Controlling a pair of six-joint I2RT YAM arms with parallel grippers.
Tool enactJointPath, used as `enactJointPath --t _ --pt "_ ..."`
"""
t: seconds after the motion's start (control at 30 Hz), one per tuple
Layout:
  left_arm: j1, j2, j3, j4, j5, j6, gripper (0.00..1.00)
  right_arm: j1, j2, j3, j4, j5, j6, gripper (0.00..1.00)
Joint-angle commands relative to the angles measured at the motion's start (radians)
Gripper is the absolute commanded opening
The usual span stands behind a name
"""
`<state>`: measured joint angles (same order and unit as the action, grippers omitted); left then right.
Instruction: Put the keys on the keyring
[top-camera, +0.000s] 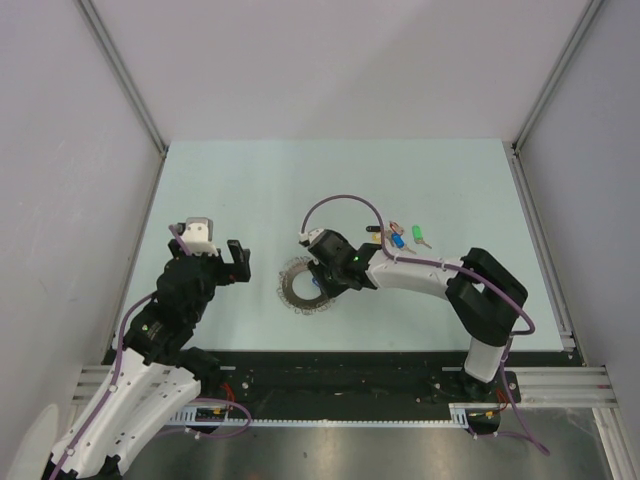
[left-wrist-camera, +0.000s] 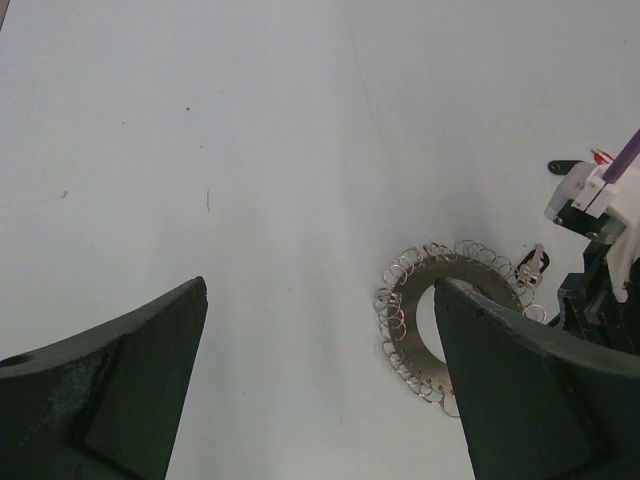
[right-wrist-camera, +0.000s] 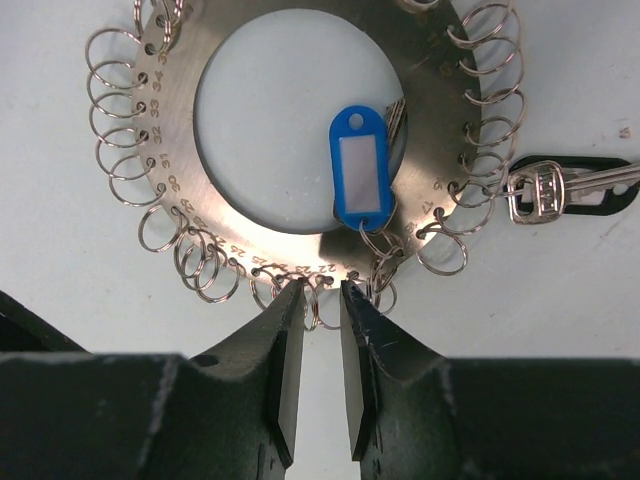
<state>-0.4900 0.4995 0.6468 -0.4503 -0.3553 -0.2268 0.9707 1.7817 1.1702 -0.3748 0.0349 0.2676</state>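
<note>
The keyring (top-camera: 297, 285) is a flat grey disc rimmed with small wire loops, lying mid-table. In the right wrist view a blue-tagged key (right-wrist-camera: 361, 168) hangs from a rim loop of the keyring (right-wrist-camera: 300, 250) and lies over its hole. A black-tagged key (right-wrist-camera: 560, 187) lies against its right rim. My right gripper (right-wrist-camera: 320, 300) is at the near rim, jaws a narrow gap apart, with a wire loop between the tips. My left gripper (left-wrist-camera: 320, 330) is wide open and empty left of the keyring (left-wrist-camera: 410, 310). Loose blue (top-camera: 398, 238), green (top-camera: 418, 235), yellow (top-camera: 377, 240) and black (top-camera: 372, 229) keys lie behind the right arm.
The right arm (top-camera: 440, 275) stretches across the table from its base at the near right. A purple cable (top-camera: 345, 200) loops above its wrist. White walls with metal rails (top-camera: 125, 75) enclose the pale table (top-camera: 250, 180).
</note>
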Motion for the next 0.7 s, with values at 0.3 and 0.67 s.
enactJointPath --t 0.3,0.67 --pt "0.010 0.001 -0.009 0.028 0.026 0.026 1.00 0.002 0.061 0.072 -0.050 -0.024 -0.014 0.19" --pt "0.008 0.001 -0.010 0.027 0.030 0.026 1.00 0.002 0.079 0.080 -0.070 -0.056 -0.014 0.19"
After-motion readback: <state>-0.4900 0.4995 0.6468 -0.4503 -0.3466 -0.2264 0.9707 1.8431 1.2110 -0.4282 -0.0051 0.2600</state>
